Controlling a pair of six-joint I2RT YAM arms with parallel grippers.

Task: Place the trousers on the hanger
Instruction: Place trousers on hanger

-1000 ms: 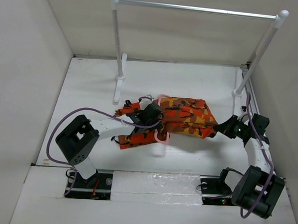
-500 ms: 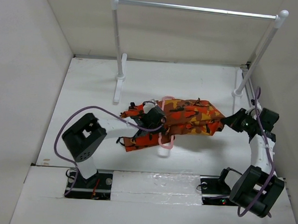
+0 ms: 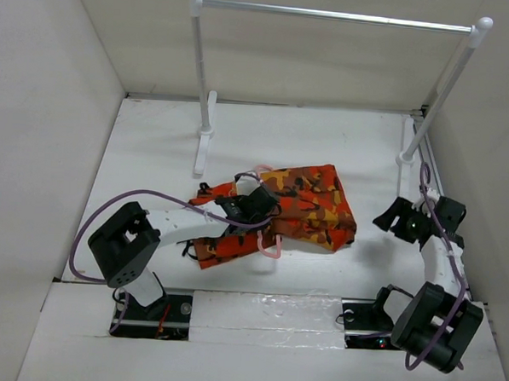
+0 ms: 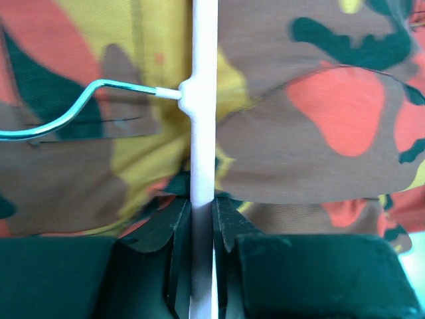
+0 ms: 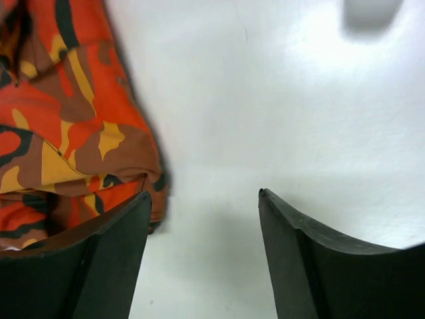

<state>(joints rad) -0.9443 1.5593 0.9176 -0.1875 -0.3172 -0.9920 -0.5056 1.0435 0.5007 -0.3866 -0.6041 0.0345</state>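
The camouflage trousers (image 3: 309,204) lie in a folded heap on the table, draped over the pale pink hanger (image 3: 274,246). My left gripper (image 3: 255,204) is shut on the hanger's straight bar (image 4: 204,100). In the left wrist view the metal hook (image 4: 66,114) curves off to the left over the cloth (image 4: 319,126). My right gripper (image 3: 388,219) stands open just right of the trousers with nothing between its fingers. In the right wrist view the trousers' edge (image 5: 63,126) lies by the left finger (image 5: 109,252), apart from it.
A white-posted rack (image 3: 199,85) with a silver rail (image 3: 332,15) stands at the back of the table; its right post (image 3: 443,89) leans near the right wall. White walls enclose the table on the left, back and right.
The right gripper has opened and let go of the trousers, then drawn back a little. The cloth has dropped and settled flatter on the table. The left gripper with the hanger shifted slightly left.
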